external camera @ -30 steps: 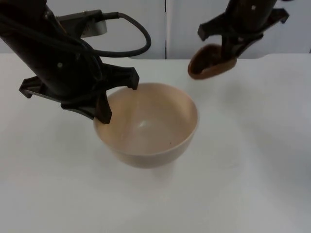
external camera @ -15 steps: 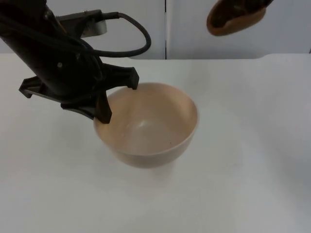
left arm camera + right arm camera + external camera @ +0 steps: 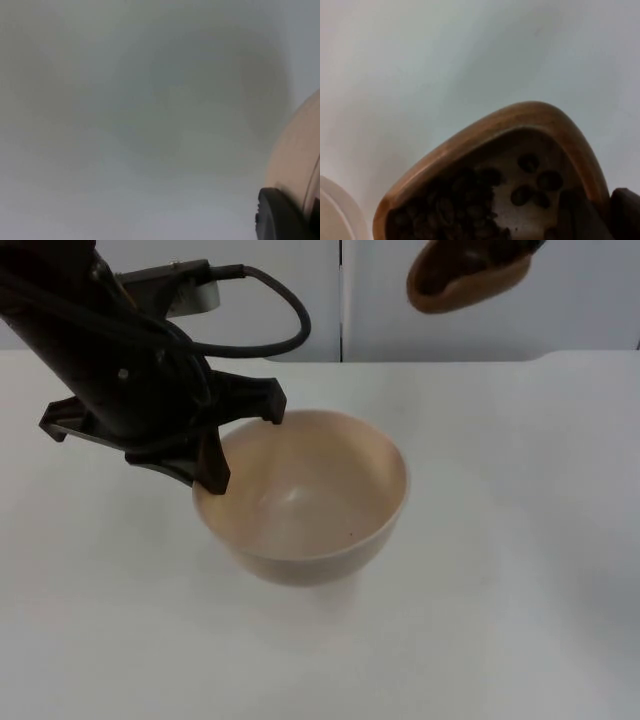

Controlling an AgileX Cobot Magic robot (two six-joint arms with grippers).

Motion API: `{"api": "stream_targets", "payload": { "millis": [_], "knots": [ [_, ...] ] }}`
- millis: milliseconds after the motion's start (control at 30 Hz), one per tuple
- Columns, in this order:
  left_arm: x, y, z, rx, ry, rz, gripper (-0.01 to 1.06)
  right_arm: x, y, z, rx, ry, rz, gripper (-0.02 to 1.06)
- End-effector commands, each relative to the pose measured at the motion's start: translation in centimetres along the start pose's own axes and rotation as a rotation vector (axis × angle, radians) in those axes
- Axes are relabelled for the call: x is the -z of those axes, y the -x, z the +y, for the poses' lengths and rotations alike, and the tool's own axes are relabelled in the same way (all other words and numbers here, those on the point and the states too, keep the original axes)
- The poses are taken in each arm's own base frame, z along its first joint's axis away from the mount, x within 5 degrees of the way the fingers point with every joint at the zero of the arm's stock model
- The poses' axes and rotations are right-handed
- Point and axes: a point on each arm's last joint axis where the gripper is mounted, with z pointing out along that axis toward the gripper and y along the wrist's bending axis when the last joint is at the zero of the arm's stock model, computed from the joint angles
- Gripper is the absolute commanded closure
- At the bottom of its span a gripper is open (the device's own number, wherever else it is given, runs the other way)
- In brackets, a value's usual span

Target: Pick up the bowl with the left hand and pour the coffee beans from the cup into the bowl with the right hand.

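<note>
While left end effector (image 3: 240,445) clamps the bowl (image 3: 310,500) rim, right end effector, cut off, grips the cup (image 3: 465,280).

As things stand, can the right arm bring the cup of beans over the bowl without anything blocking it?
Probably yes. The right gripper holds the cup up behind the bowl, with open air between them. The left gripper grips the bowl's rim on the far side from the cup, leaving its mouth open.

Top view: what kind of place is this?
Likely a lab test bench: a bare white table ending at a grey partition wall, with only a bowl and a cup of coffee beans.
</note>
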Motion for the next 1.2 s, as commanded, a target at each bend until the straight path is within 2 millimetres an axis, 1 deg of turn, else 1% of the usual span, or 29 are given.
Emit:
{"api": "stream_targets", "payload": {
  "millis": [0, 133, 167, 300, 333, 400, 533, 867, 933, 967, 1033, 1167],
  "knots": [
    [0.3, 0.1, -0.1, 0.014, -0.007, -0.024, 1.05, 0.9, 0.0, 1.2, 0.032, 0.014, -0.016, 1.04],
    [0.3, 0.1, -0.1, 0.014, -0.007, -0.024, 1.05, 1.0, 0.0, 3.6, 0.101, 0.005, -0.018, 1.04],
    [0.3, 0.1, -0.1, 0.014, -0.007, -0.024, 1.05, 1.0, 0.0, 3.6, 0.101, 0.005, -0.018, 1.04],
    [0.3, 0.1, -0.1, 0.016, -0.008, -0.024, 1.05, 1.1, -0.1, 5.7, 0.164, -0.017, -0.022, 1.04],
    [0.3, 0.1, -0.1, 0.016, -0.008, -0.024, 1.05, 1.1, -0.1, 5.7, 0.164, -0.017, -0.022, 1.04],
    [0.3, 0.1, -0.1, 0.016, -0.008, -0.024, 1.05, 1.2, -0.2, 6.6, 0.194, -0.034, -0.026, 1.04],
    [0.3, 0.1, -0.1, 0.016, -0.008, -0.024, 1.05, 1.4, -0.3, 7.9, 0.239, -0.09, -0.037, 1.04],
    [0.3, 0.1, -0.1, 0.016, -0.008, -0.026, 1.05, 1.6, -0.5, 9.4, 0.254, -0.081, -0.042, 1.04],
    [0.3, 0.1, -0.1, 0.016, -0.008, -0.026, 1.05, 1.6, -0.5, 9.3, 0.257, -0.096, -0.044, 1.04],
    [0.3, 0.1, -0.1, 0.016, -0.008, -0.026, 1.05, 1.6, -0.5, 9.6, 0.267, -0.103, -0.047, 1.04],
    [0.3, 0.1, -0.1, 0.016, -0.008, -0.026, 1.05, 1.7, -0.5, 9.5, 0.276, -0.128, -0.051, 1.04],
    [0.3, 0.1, -0.1, 0.016, -0.008, -0.026, 1.05, 1.8, -0.5, 9.9, 0.288, -0.162, -0.061, 1.04]
  ]
}}
